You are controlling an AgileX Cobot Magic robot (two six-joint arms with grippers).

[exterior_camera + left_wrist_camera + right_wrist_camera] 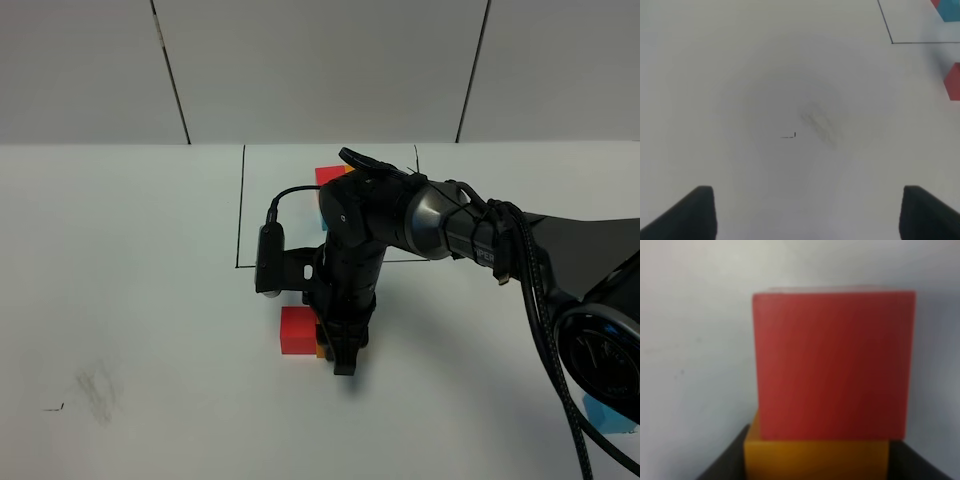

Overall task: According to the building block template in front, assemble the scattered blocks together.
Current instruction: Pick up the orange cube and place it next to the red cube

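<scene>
The right gripper (344,365) is squeezed onto the orange block (815,460). The block sits between its dark fingers (727,465). Just past the fingertips is the red block (832,365), and the orange block touches its side. So two of the loose blocks are together, or nearly so. I cannot tell if the orange one is all the way down on the table (130,300). It also looks a little off to one side of the red one.

The pattern (329,176) to copy is behind the right gripper's arm, inside a thin black frame (241,200). The arm hides most of it. Only some red, a bit of orange and a bit of blue show.

The blue block (610,412) is not with the other two. A light blue bit shows at the front right by the bottom of the right arm, well apart from the gripper. I think that is the blue block.

The left gripper (807,192) is wide open with nothing in it. It is over bare table, well apart from the red block.

I think about half the job is done. What is left is to let go of the orange block, fetch the blue one, and put it against the others like the pattern.
</scene>
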